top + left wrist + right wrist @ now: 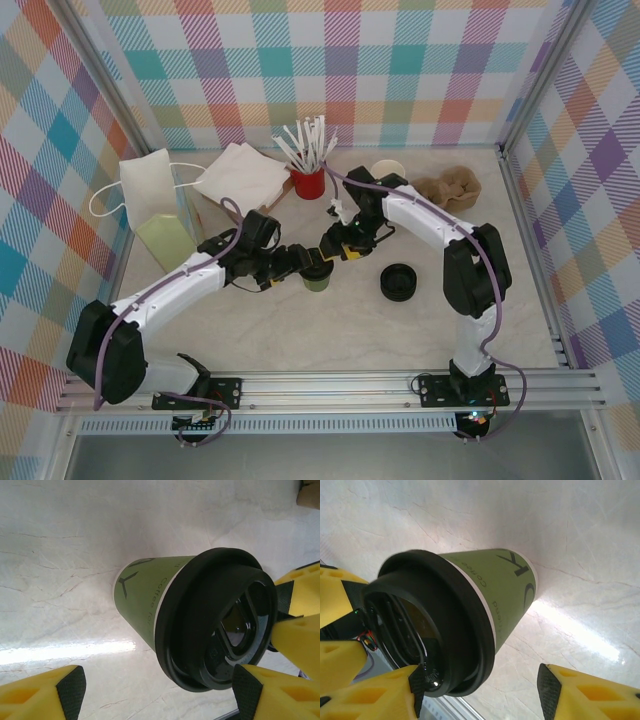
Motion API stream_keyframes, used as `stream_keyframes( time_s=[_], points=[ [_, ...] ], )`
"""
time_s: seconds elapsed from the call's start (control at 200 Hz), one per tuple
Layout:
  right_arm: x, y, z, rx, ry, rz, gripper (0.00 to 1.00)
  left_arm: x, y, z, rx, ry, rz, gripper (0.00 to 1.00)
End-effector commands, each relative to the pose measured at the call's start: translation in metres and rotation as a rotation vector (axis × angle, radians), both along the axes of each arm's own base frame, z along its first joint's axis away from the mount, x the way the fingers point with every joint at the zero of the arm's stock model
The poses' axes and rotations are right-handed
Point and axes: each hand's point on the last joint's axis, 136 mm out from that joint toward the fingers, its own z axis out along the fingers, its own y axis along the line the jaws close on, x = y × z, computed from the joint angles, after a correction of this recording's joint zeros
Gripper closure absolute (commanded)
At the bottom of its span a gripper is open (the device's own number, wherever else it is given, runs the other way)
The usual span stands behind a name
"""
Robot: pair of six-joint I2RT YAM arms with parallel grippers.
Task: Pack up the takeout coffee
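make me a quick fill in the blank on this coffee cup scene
1. The plastic lid on the green paper cup is ___.
2. The holder cup with the white sticks in it is ___.
3. In the top view, the stack of black round lids sits to the ___ of the green paper cup.
4. The left pincer and the right pincer both have their jaws ___.
Missing words: black; red; right; open.

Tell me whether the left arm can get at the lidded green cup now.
Likely yes: the left gripper has open jaws right at the cup, though the right gripper crowds its lid.
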Motion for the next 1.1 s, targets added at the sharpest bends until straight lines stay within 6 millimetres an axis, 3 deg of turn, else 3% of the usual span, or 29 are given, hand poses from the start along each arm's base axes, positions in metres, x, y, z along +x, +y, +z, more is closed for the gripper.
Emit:
stream_keyframes(
  time_s=[0.0,0.25,0.845,0.96,1.095],
  points=[
    [-0.013,0.000,0.002,0.005,0.025,0.028,0.38,-0.001,-0.002,-0.010,0.007,0.008,-0.016,0.21],
    [-0.021,-0.007,-0.014,-0.079,0.052,0.041,0.42,-0.003,0.001,-0.024,0.046,0.038,-0.020,0.24],
    [-0.038,-0.052,-0.073,-0.378,0.125,0.072,0.44,-0.016,0.015,-0.051,0.118,0.099,-0.017,0.26],
    [-0.027,-0.051,-0.062,-0.379,0.066,0.060,0.43,-0.013,0.012,-0.047,0.104,0.092,-0.018,0.26],
    [-0.006,-0.033,-0.022,-0.271,-0.072,0.028,0.37,0.002,-0.002,-0.021,0.044,0.033,-0.026,0.25]
  ],
)
